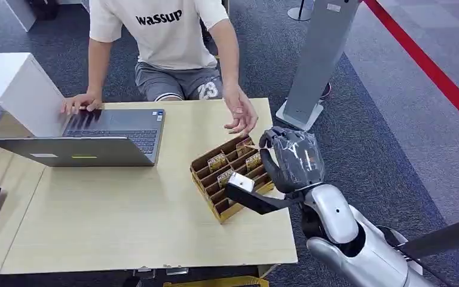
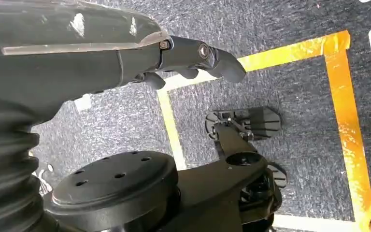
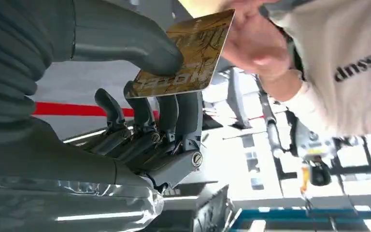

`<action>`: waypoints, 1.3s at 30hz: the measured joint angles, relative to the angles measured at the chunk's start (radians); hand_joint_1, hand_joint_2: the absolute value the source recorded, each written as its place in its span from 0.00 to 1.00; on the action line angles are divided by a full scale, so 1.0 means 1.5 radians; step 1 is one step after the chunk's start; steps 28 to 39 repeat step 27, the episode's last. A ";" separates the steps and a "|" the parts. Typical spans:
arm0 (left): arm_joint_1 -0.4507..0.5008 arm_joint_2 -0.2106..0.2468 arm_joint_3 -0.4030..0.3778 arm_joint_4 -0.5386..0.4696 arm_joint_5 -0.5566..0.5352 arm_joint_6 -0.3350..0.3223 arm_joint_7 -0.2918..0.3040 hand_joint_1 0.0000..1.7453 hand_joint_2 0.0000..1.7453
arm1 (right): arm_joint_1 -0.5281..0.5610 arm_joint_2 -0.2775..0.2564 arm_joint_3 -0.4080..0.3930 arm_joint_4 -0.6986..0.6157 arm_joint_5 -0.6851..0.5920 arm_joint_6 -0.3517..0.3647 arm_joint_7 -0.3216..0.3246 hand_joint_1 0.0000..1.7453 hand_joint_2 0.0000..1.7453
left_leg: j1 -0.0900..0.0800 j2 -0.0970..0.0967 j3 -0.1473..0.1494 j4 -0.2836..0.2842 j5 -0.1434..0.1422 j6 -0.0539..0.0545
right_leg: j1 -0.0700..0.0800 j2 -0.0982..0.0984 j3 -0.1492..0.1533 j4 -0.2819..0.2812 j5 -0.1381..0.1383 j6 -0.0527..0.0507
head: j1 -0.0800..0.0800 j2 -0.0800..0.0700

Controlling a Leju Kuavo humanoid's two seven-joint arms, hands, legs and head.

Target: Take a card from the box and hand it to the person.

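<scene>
Right hand (image 3: 140, 121) raised just above the box (image 1: 230, 179) on the surface (image 1: 125, 215), pinching a golden card (image 3: 188, 55) between thumb and fingers. Person's hand (image 3: 258, 36) at the card's far edge, touching or nearly so. Left hand (image 2: 174, 55) hanging over carpet, fingers loosely apart, holding nothing.

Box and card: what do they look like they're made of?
Box: looks like brown corrugated cardboard, matte, with thin slotted dividers and raw tan edges. Card: probably plastic or coated stock; it stays flat and stiff where the right hand pinches it, with a gold-brown printed face and slight sheen. Which of the two, the look leaves open.
</scene>
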 joint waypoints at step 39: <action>-0.005 -0.002 0.000 0.000 0.004 -0.022 -0.008 0.00 0.00 | 0.020 0.157 0.025 0.202 -0.130 -0.309 -0.190 0.00 1.00 | 0.000 0.000 0.000 0.000 0.000 0.000 | 0.000 0.000 0.000 0.000 0.000 0.000 | 0.001 0.000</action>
